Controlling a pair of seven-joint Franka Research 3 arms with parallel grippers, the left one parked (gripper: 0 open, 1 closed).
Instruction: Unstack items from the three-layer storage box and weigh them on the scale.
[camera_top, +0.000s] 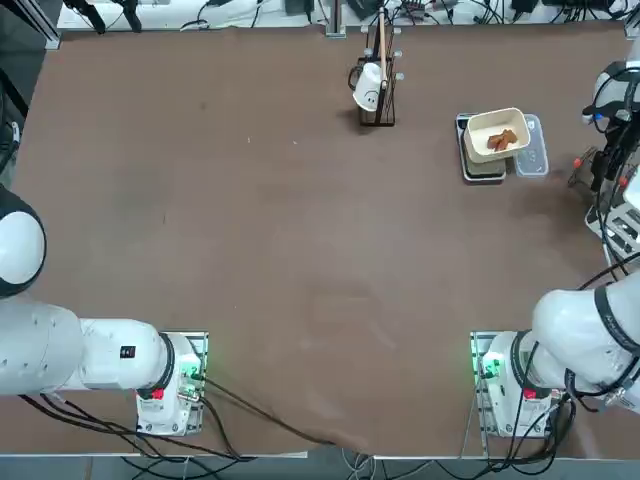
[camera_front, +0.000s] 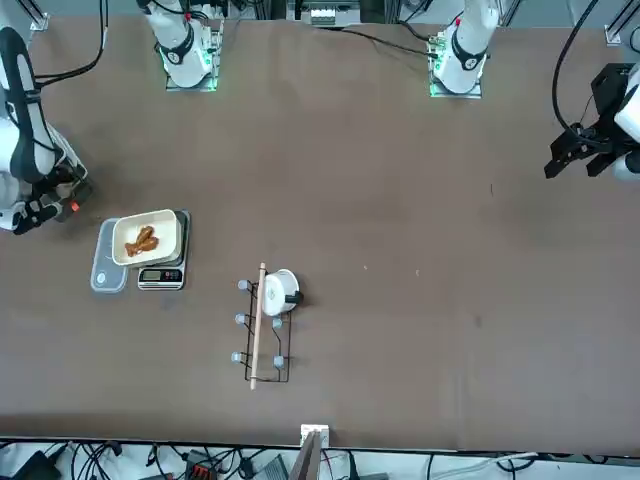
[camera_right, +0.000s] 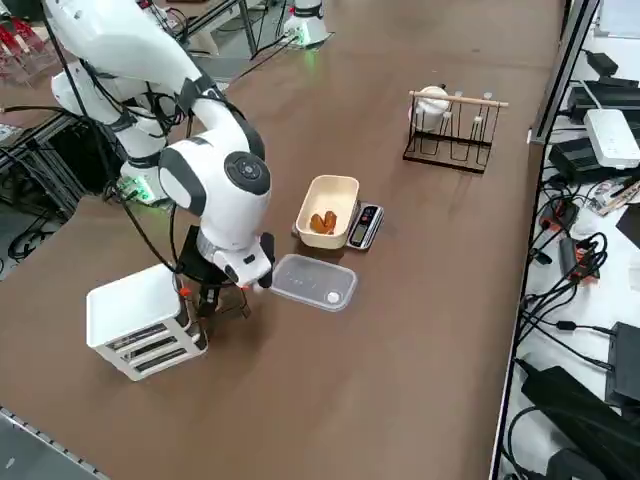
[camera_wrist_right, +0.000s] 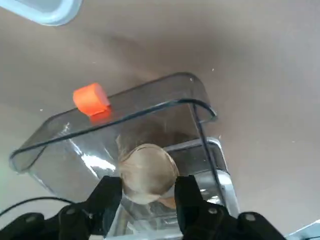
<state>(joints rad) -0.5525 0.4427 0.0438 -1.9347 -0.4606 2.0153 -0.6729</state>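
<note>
Right end effector (camera_wrist_right: 147, 192) clamped on a tan round item (camera_wrist_right: 146, 172) inside the pulled-out clear drawer (camera_wrist_right: 120, 145) of the storage box (camera_right: 140, 325); lift straight up clear of the drawer rim before swinging to the tray (camera_right: 328, 210) on the scale (camera_right: 364, 226).

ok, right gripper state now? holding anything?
Right gripper: closed on a round tan item, over the pulled-out clear drawer beside the three-layer storage box.

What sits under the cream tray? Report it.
The scale lies under the cream tray; only its display end pokes out beside the tray. Brown food pieces lie in the tray. The weighing surface is covered.
</note>
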